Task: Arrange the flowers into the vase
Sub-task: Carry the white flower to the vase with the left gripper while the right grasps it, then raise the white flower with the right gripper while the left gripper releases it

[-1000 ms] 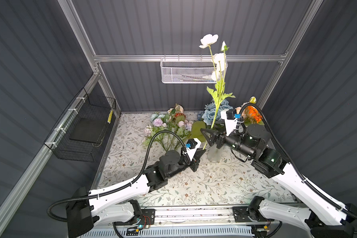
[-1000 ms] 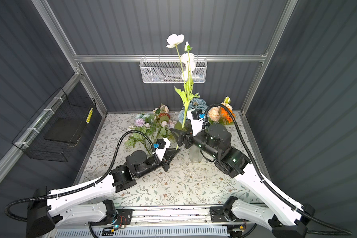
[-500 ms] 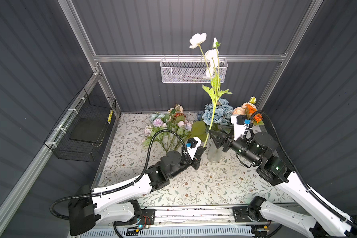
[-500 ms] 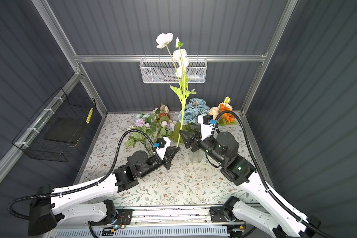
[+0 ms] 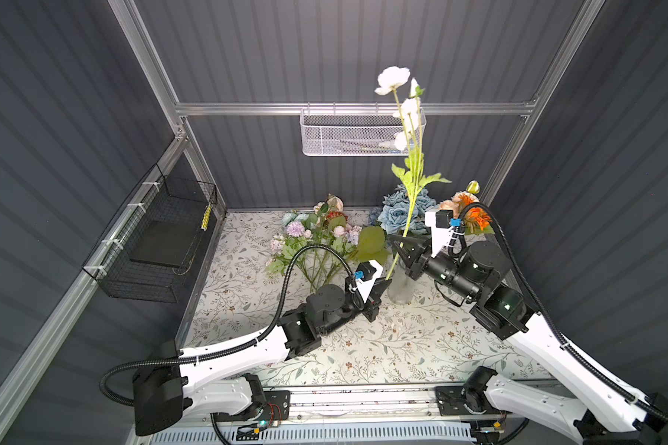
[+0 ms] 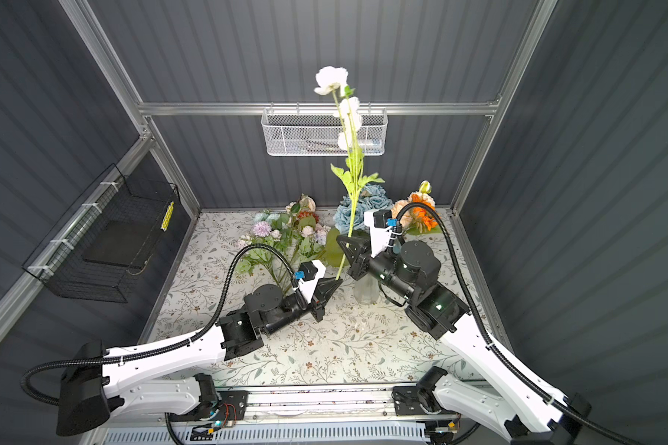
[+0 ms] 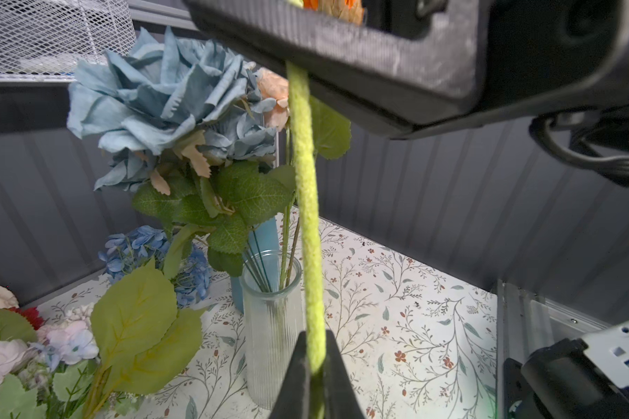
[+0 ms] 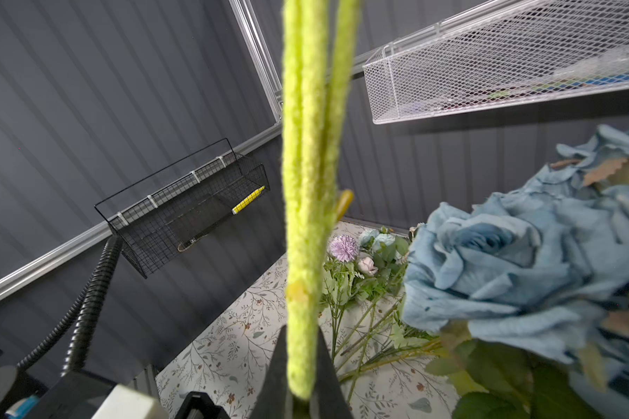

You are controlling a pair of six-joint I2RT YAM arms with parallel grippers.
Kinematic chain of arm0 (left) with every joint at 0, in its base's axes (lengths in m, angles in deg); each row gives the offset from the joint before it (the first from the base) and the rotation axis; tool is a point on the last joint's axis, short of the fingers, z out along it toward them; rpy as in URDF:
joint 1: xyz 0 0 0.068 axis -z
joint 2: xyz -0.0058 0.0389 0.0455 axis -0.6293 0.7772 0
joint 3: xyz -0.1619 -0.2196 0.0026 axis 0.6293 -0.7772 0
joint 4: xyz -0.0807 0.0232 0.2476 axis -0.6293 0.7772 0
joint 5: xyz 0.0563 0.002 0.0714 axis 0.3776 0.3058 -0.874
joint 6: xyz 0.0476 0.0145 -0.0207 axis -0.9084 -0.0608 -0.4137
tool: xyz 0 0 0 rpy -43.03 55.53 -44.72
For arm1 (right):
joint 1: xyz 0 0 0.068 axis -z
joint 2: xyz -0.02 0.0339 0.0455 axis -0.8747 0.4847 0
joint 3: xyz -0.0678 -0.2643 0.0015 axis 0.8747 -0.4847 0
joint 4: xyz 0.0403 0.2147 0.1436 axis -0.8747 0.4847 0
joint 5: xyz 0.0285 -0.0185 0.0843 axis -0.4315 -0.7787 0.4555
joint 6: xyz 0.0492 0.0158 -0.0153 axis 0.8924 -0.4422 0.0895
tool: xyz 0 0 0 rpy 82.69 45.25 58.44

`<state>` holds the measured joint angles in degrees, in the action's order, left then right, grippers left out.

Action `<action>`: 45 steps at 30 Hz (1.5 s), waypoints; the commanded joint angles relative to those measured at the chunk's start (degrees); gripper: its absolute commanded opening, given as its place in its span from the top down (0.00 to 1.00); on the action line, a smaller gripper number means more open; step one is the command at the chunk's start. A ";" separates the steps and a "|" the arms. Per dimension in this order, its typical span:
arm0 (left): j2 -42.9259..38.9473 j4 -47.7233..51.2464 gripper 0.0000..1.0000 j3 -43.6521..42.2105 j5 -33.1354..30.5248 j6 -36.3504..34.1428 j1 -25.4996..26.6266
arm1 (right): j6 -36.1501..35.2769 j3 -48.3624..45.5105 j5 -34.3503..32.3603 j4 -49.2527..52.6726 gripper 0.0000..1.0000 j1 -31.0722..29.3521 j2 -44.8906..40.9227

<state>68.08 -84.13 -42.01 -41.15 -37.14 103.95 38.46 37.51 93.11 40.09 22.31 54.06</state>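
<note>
**A:** How many arms are working?

**B:** 2, each with 1 pincer. The right pincer point(image 5: 398, 248) is clamped on the lime-green stem of the white spray point(image 5: 412, 178), partway up. The right wrist view shows the stem pinched between its fingers point(image 8: 327, 377).

**A:** And the left pincer point(image 5: 385, 279)?

**B:** Its fingers point(image 7: 336, 377) sit on either side of the stem's foot. I cannot tell whether they grip it or only flank it.

**A:** Where is the spray?

**B:** It is in the air, nearly upright and tilted a little. Its foot is just beside the clear glass vase point(image 5: 402, 291), outside the mouth. I count 3 white blossoms and 1 bud on it.

**A:** Is anything in the vase?

**B:** Several thin stems stand in it, rising toward the blue roses point(image 5: 400, 212). The left wrist view shows 1 blue vase point(image 7: 266, 235) right behind it.

**A:** What else is there?

**B:** 1 loose bunch point(image 5: 317, 240) with lilac and pink blossoms lies on the desk point(image 5: 363, 346). 1 orange-and-peach bunch point(image 5: 469, 212) is at the rear right corner. There are 2 baskets: a white mesh basket point(image 5: 344, 135) on the back rail and a black wire basket point(image 5: 159, 239) on the left wall.
</note>
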 commanded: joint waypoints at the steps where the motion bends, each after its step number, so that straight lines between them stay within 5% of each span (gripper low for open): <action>1: -0.91 -3.02 0.09 -0.42 -1.89 0.90 0.44 | 0.02 -0.90 0.26 -1.94 1.00 0.69 -1.42; 2: -1.28 -3.16 0.01 -0.58 -3.14 1.46 0.36 | 0.03 -1.10 0.12 -1.71 1.00 0.81 -1.64; 9: -3.42 -2.71 0.01 -1.50 -6.12 4.89 -1.88 | -1.03 -2.68 -1.85 0.30 1.00 1.33 -3.66; 15: -3.48 -4.81 0.01 -5.69 0.48 19.25 -12.51 | -3.46 -7.16 -6.95 4.16 1.00 1.37 -7.62; 27: 0.05 -2.22 0.01 -6.81 -2.85 26.57 -17.73 | -20.96 -3.43 -17.56 13.41 1.00 4.92 -11.59; 35: -0.68 -0.65 0.01 -7.72 -4.18 27.87 -17.84 | -30.51 1.21 -21.26 4.98 1.00 5.42 -9.79; 45: -1.00 1.47 0.01 -8.35 -4.03 29.24 -17.84 | -32.93 -0.65 -20.40 -12.64 1.00 5.40 -6.45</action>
<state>67.51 -83.56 -49.94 -44.53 -9.14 86.24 7.44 37.51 73.24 35.15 27.49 47.11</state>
